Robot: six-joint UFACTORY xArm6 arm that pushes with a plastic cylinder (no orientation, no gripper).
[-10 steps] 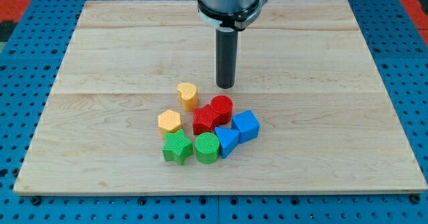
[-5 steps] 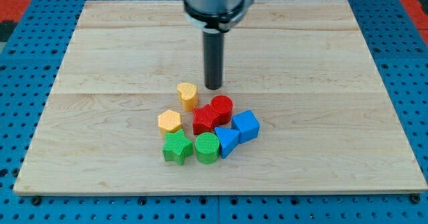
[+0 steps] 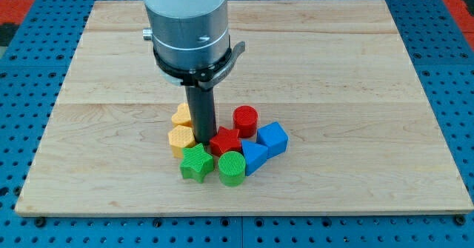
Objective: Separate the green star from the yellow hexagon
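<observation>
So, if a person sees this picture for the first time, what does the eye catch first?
First the big grey arm at the view's top, its dark rod ending in my tip inside the cluster. It stands between the yellow hexagon and the red star, just above the green star. The bright blocks crowd the wooden board below its middle.

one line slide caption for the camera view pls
The dark rod's tip sits inside the block cluster, between the yellow hexagon block and the red star block, just above the green star block.
</observation>
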